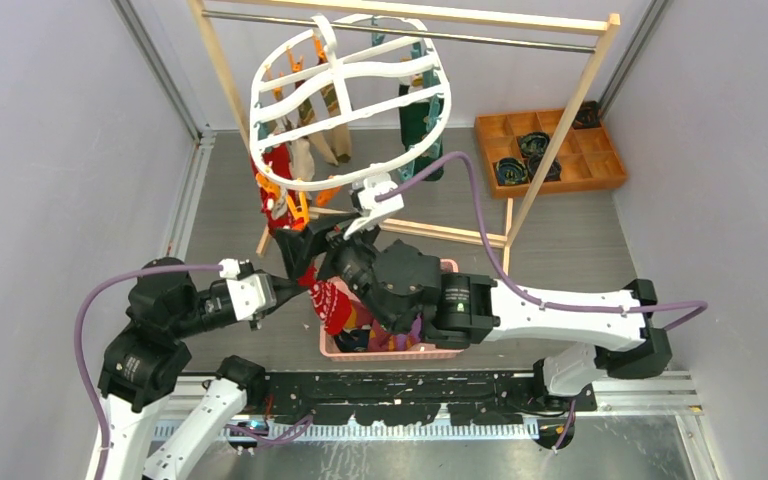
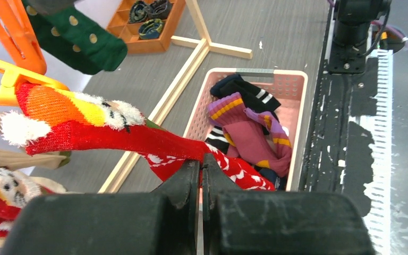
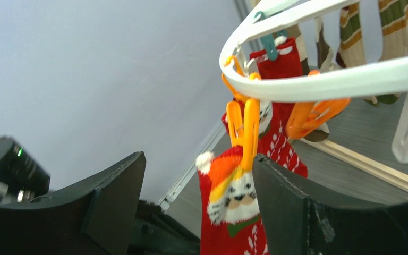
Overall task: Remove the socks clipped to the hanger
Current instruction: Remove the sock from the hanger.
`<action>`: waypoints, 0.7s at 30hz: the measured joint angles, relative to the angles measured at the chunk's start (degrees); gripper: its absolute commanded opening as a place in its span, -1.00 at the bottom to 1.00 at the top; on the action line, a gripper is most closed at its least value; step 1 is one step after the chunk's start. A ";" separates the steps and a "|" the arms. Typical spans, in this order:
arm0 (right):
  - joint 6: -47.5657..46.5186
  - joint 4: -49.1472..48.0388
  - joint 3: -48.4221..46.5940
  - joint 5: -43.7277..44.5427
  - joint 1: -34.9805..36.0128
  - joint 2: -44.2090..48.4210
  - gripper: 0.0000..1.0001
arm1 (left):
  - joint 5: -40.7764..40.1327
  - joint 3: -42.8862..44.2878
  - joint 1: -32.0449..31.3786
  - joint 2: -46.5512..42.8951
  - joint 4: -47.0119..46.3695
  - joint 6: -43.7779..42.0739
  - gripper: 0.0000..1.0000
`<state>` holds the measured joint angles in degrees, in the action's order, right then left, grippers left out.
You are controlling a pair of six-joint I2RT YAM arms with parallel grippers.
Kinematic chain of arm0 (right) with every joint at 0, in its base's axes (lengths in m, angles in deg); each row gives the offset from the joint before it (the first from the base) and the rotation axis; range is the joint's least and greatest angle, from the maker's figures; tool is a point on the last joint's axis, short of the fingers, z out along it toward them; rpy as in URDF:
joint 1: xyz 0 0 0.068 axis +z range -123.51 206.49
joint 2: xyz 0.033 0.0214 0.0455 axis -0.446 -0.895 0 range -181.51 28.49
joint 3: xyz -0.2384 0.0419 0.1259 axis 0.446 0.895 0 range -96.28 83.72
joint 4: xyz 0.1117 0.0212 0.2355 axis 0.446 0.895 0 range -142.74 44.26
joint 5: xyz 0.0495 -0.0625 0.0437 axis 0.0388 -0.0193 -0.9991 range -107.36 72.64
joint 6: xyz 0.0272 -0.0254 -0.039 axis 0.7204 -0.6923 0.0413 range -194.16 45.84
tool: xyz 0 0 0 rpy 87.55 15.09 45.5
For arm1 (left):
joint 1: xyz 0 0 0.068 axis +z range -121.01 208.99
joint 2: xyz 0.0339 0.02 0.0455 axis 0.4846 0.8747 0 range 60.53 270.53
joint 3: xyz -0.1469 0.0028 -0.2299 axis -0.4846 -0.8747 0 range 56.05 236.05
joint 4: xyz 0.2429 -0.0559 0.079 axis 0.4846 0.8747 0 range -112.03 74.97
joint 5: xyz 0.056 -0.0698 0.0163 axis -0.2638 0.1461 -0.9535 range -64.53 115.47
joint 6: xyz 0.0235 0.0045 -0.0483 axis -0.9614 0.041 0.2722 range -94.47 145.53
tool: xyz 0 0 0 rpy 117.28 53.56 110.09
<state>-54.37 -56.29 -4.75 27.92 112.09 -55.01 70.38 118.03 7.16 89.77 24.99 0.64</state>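
The white oval hanger (image 1: pixel 350 95) hangs from the wooden rack's rail with several socks clipped under it. A red sock with a Santa face (image 3: pixel 234 202) hangs from an orange clip (image 3: pixel 247 127) at the hanger's near left rim (image 3: pixel 350 79). My left gripper (image 2: pixel 202 167) is shut on this red sock's (image 2: pixel 154 146) lower part and pulls it taut, above the floor beside the basket. My right gripper (image 3: pixel 196 175) is open, its jaws still short of the sock's cuff just below the clip. In the top view the right gripper (image 1: pixel 300 245) is under the hanger's near left edge, and the left gripper (image 1: pixel 295 287) is just below it.
A pink basket (image 2: pixel 297 106) with several loose socks stands under the right arm. The light wooden rack (image 1: pixel 560 130) straddles the floor. A wooden compartment tray (image 1: pixel 600 160) with rolled socks is at the back right. A dark green sock (image 1: pixel 420 120) hangs on the hanger's right.
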 measured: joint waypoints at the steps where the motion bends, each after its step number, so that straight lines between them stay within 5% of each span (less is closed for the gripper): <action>1: -0.09 1.95 -2.95 1.53 0.07 -1.51 0.53 | -0.15 -0.39 0.00 -0.37 -0.35 -0.55 -0.99; 11: 2.43 21.62 -23.45 6.03 -0.87 -13.09 0.32 | -0.83 -3.63 0.09 -3.65 -2.62 -7.10 -0.99; 21: 7.37 31.74 -27.65 6.12 -2.69 -14.93 0.29 | -0.76 -4.66 0.11 -5.03 -2.95 -10.84 -0.99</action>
<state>-47.00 -24.55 -32.40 34.04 109.40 -69.94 69.61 113.37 7.27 84.74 22.04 -10.20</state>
